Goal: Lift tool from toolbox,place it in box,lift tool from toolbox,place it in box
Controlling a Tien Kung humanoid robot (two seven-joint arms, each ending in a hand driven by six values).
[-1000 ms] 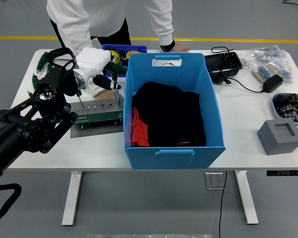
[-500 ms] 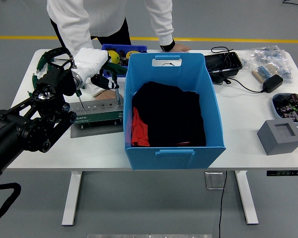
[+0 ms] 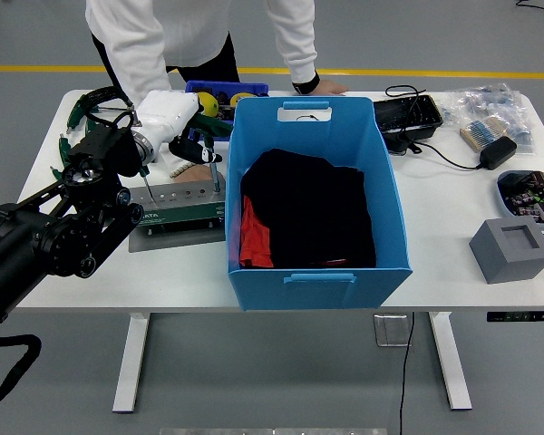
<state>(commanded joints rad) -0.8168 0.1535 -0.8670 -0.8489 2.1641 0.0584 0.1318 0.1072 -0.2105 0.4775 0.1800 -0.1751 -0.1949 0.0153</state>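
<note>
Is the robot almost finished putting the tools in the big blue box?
Not yet. The blue plastic box shows only black and red cloth; I can't see any tool in it. The left hand, white-covered, is shut on a green-handled tool above the grey-green toolbox. It must carry that tool over, drop it in, then fetch another.

The left hand (image 3: 174, 116) (white-gloved) grips a green-handled tool (image 3: 203, 156) above the green toolbox (image 3: 177, 213), beside the blue box (image 3: 317, 205).
</note>
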